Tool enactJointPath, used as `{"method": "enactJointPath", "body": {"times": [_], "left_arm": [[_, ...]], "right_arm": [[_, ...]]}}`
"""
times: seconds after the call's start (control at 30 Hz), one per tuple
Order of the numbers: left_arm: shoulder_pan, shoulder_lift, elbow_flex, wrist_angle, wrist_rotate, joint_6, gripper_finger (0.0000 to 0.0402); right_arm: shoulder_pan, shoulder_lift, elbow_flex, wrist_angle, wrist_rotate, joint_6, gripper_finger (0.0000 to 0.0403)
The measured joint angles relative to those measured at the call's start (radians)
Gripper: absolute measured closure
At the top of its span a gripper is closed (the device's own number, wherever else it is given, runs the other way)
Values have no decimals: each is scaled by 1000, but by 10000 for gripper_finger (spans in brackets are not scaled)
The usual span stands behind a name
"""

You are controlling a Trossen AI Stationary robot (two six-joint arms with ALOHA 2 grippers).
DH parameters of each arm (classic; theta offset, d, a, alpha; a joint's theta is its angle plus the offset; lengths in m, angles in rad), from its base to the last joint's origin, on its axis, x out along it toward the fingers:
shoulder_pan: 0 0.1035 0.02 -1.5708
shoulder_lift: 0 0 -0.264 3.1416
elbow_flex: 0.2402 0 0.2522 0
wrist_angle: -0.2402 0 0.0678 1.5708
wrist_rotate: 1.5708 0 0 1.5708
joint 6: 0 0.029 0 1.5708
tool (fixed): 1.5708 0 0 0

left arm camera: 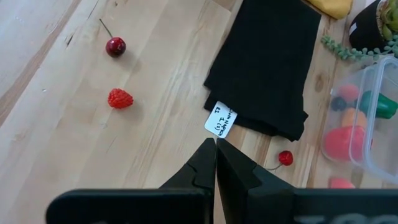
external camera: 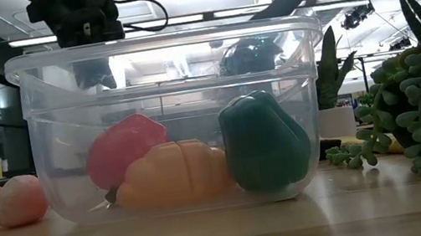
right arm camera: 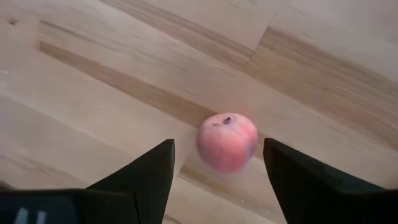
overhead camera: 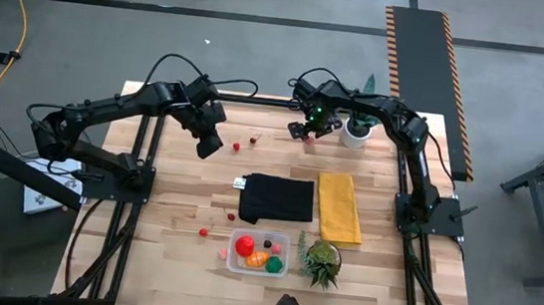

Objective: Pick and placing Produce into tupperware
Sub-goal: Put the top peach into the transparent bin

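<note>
Pink and round, the peach (right arm camera: 227,142) lies on the bare wood straight ahead of your right gripper (right arm camera: 217,165), in the middle of the gap between its two fingers. Those fingers stand wide, one on each side of the fruit, and they hold nothing. The peach is almost a ball, so you have no long axis to line up with; the only thing that counts is that it stays centred in the gap while you go down.

In the high view this gripper (overhead camera: 302,128) is at the top centre of the frame, near the white pot (overhead camera: 356,135). The tub (overhead camera: 259,251) is at the bottom centre, well apart from it, with the black cloth (overhead camera: 277,198) between. It already holds a red, an orange and a green piece.

Your left gripper (left arm camera: 216,163) is closed tight and holds nothing. It hangs over the upper left part of the table (overhead camera: 171,263), and near it lie a cherry (left arm camera: 115,46) and a raspberry (left arm camera: 120,98). For these two the left arm is the nearer one; for the peach the right arm clearly is.
</note>
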Motion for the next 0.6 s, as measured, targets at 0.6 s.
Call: {"method": "enactJointPath", "body": {"times": [0.6], "left_arm": [[0,0,0,-17,0,1,399]], "right_arm": [[-5,6,0,4,4,-7,182]]}}
